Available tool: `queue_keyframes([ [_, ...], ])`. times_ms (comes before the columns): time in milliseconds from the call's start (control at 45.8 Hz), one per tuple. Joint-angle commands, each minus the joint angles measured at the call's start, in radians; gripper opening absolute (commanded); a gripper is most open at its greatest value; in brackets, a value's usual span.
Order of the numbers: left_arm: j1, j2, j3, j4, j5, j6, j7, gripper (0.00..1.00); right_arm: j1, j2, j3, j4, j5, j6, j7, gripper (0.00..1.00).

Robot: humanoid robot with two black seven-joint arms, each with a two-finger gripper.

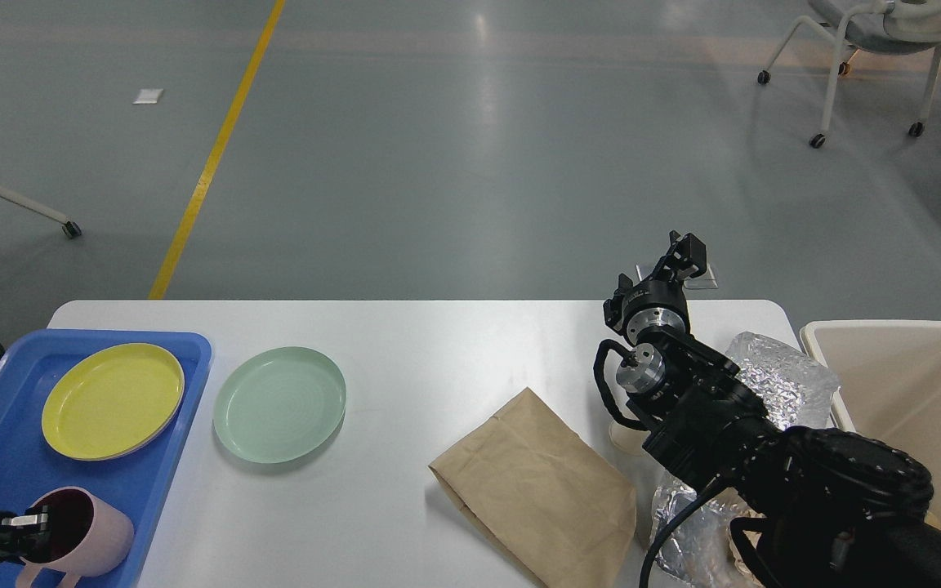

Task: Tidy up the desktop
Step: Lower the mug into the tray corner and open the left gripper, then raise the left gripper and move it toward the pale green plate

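Observation:
The white desktop (405,343) fills the lower view. A green plate (279,403) lies on it left of centre. A brown paper bag (540,490) lies flat right of centre. A crinkled silver foil bag (781,380) lies beside it, partly under my right arm. My right gripper (687,251) is raised over the desktop's far right edge with nothing seen in it; it is dark and its fingers are hard to tell apart. My left gripper (29,521) is at the bottom left, partly open at the rim of a pink cup (86,535) in the blue tray (185,359).
A yellow plate (113,400) lies in the blue tray at the desktop's left end. A cream bin (912,384) stands off the right end. Wheeled chairs (871,49) stand on the grey floor behind, and a yellow line (209,163) runs across it.

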Motion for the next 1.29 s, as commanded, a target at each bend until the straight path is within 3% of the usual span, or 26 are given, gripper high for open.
queue_keyframes([
  [0, -0.013, 0.002, 0.002, 0.0, 0.0, -0.004, 0.0, 0.39, 0.0, 0.0, 0.0, 0.0, 0.0, 0.0, 0.0, 1.0],
  [219, -0.085, 0.058, 0.005, -0.003, 0.002, -0.019, 0.0, 0.54, 0.0, 0.0, 0.0, 0.0, 0.0, 0.0, 0.0, 1.0],
  [350, -0.154, 0.074, 0.008, -0.005, 0.002, -0.076, 0.002, 0.58, 0.0, 0.0, 0.0, 0.0, 0.0, 0.0, 0.0, 1.0],
  [568, -0.295, 0.091, 0.014, -0.009, 0.002, -0.324, 0.002, 0.59, 0.0, 0.0, 0.0, 0.0, 0.0, 0.0, 0.0, 1.0],
  [590, -0.335, 0.091, 0.023, -0.011, 0.003, -0.385, 0.002, 0.59, 0.0, 0.0, 0.0, 0.0, 0.0, 0.0, 0.0, 1.0],
  [765, -0.468, 0.082, 0.046, -0.041, 0.003, -0.518, 0.003, 0.59, 0.0, 0.0, 0.0, 0.0, 0.0, 0.0, 0.0, 1.0],
  [1049, -0.688, 0.051, 0.046, -0.178, 0.003, -0.589, 0.017, 0.58, 0.0, 0.0, 0.0, 0.0, 0.0, 0.0, 0.0, 1.0],
  [1267, -0.797, -0.059, 0.048, -0.265, -0.003, -0.59, 0.012, 0.57, 0.0, 0.0, 0.0, 0.0, 0.0, 0.0, 0.0, 1.0],
])
